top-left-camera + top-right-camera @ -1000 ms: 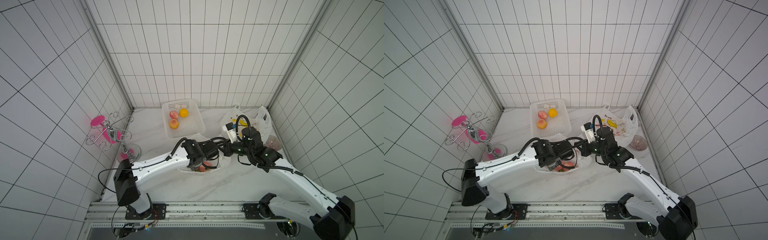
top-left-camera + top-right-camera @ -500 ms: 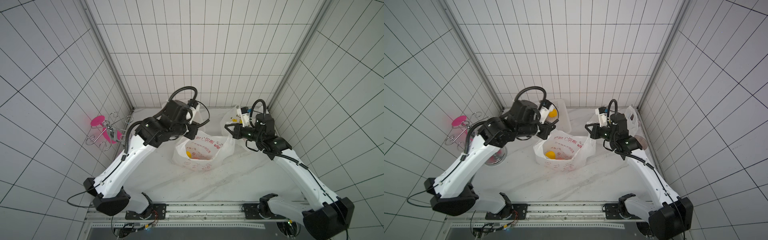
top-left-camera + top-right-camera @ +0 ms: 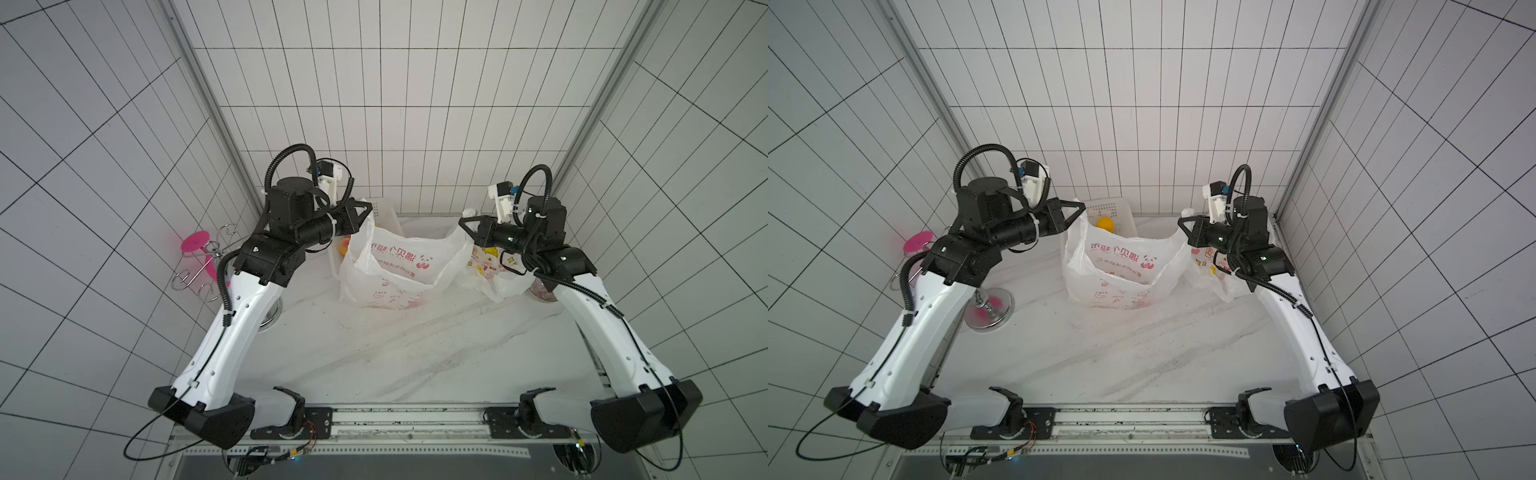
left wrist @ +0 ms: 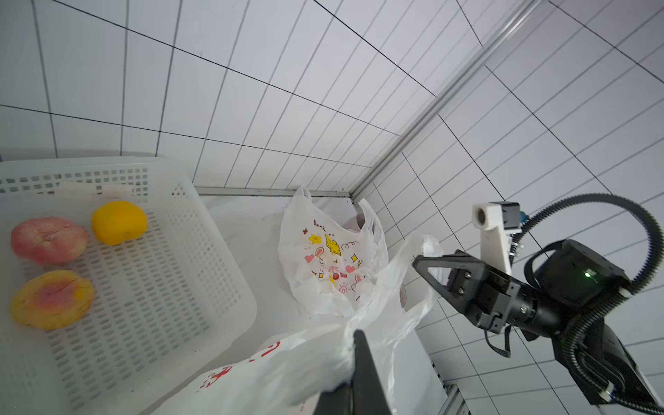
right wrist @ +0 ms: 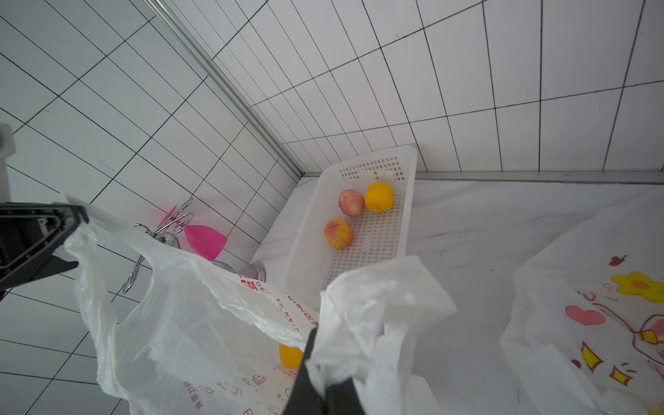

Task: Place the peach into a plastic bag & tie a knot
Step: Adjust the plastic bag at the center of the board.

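A white plastic bag point(image 3: 399, 270) with red print hangs stretched between my two grippers in both top views, its bottom at the marble table point(image 3: 415, 353). My left gripper point(image 3: 368, 210) is shut on one handle, and the film bunches at its tip point(image 4: 359, 336) in the left wrist view. My right gripper point(image 3: 463, 222) is shut on the other handle point(image 5: 363, 316). Inside the bag point(image 5: 187, 341) lies a yellow-orange peach point(image 5: 290, 355), seen only in the right wrist view.
A white slotted basket point(image 4: 215, 251) at the back holds two pink-yellow peaches point(image 4: 50, 298) and a yellow fruit point(image 4: 118, 222). A second bag point(image 3: 490, 266) with cartoon print lies under the right arm. A chrome hook stand with pink parts point(image 3: 195, 243) stands at the left wall.
Both arms have risen from low over the table and drawn apart. The left gripper has closed on a handle, and the bag now hangs open between the two grippers.
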Tool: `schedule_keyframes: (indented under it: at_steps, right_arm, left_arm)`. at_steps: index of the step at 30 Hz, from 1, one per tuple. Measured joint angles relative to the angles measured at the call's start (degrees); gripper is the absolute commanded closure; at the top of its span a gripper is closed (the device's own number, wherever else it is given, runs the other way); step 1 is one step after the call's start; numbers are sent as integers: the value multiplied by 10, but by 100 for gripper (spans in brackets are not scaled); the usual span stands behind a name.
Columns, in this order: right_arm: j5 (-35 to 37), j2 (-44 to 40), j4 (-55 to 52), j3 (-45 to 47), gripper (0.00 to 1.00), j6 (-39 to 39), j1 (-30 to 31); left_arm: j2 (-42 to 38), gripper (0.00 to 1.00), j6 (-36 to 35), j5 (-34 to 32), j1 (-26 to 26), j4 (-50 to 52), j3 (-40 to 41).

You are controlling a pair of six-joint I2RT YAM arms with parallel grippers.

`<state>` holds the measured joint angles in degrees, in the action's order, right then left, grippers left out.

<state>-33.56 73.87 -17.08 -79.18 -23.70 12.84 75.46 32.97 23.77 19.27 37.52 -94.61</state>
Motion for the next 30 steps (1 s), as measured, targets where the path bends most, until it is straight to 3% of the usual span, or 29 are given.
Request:
schedule_keyframes:
  at_steps: [4, 10, 20, 26, 30]
  right_arm:
    - [1, 27, -17, -3, 85, -2, -12]
    - [8, 92, -85, -3, 67, 0, -12]
    - [17, 40, -189, -18, 34, 26, -16]
    - [103, 22, -305, -120, 14, 77, -15]
    - [169, 27, -342, -222, 12, 112, 31]
  left_arm:
    - [6, 100, 46, 52, -23, -49, 69]
    - [53, 100, 115, 118, -53, -120, 88]
    - [110, 100, 213, 125, -99, -241, 92]
    - [158, 100, 232, 123, -100, -255, 92]
    - [160, 100, 236, 129, -100, -262, 90]
